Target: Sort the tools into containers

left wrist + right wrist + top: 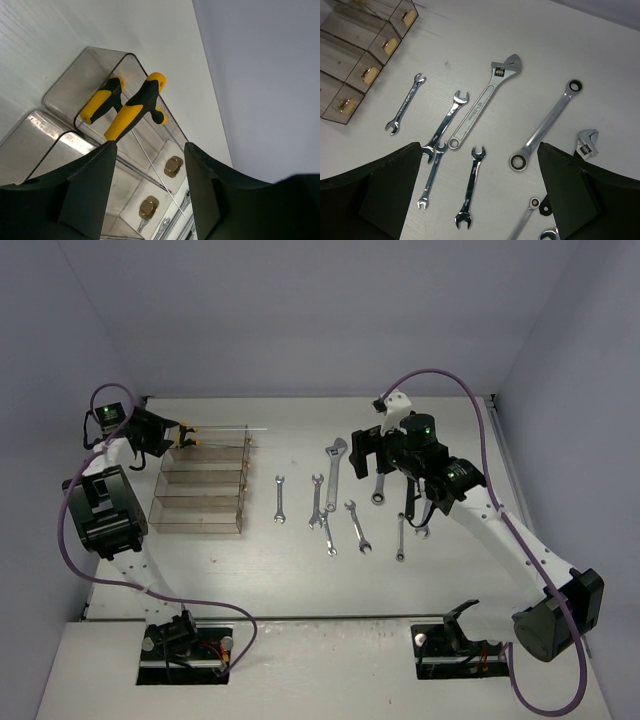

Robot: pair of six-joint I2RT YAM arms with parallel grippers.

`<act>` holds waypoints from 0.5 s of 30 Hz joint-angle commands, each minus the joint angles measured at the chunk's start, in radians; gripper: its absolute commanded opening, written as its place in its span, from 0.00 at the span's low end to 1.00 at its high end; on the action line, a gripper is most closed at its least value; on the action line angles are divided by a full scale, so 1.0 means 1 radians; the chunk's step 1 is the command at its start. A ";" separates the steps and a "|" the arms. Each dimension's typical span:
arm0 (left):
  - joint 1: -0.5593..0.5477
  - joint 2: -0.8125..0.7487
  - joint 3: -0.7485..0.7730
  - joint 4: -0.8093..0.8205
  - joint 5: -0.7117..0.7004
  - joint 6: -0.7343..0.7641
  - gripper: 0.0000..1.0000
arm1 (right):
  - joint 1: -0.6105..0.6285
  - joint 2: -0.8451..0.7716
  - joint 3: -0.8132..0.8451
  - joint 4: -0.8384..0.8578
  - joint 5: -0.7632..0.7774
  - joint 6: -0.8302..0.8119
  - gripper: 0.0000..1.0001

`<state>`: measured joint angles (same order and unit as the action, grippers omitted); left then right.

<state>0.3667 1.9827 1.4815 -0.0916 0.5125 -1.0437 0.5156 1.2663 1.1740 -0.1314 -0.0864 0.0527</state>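
Four clear containers (200, 492) stand joined in a row at the left of the surface (300, 575). Two yellow-black rods (134, 107) have their handles at the rounded end of the far bin. The lower tip of the nearer handle is hidden behind a finger, and its thin shaft is faint against the plastic. Whether that handle rests on the rim or inside is unclear.

The left pincer (150, 150) hangs over this bin, jaws apart and clamping nothing. The right pincer (478, 150) hovers wide apart above the wrenches (445, 125) spread mid-surface. Beside its finger a small adjustable wrench (586, 141) is half covered. Two more are cut off at the bottom edge, and from above the right arm (480, 515) masks several.
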 commanded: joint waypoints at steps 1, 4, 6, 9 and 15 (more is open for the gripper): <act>0.006 -0.087 0.051 -0.030 -0.010 0.081 0.53 | -0.005 -0.005 0.009 0.059 -0.019 0.013 0.98; 0.002 -0.093 0.129 -0.135 -0.059 0.193 0.53 | -0.005 -0.013 0.003 0.059 -0.019 0.016 0.98; -0.011 -0.092 0.199 -0.239 -0.130 0.303 0.53 | -0.005 -0.013 -0.001 0.061 -0.019 0.016 0.98; -0.052 -0.074 0.280 -0.360 -0.225 0.497 0.53 | -0.005 -0.006 -0.001 0.060 -0.019 0.018 0.98; -0.184 -0.046 0.343 -0.447 -0.432 0.794 0.53 | -0.005 0.020 0.014 0.061 -0.026 0.019 0.98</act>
<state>0.2752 1.9743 1.7799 -0.4481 0.2399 -0.5243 0.5157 1.2702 1.1683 -0.1310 -0.0961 0.0605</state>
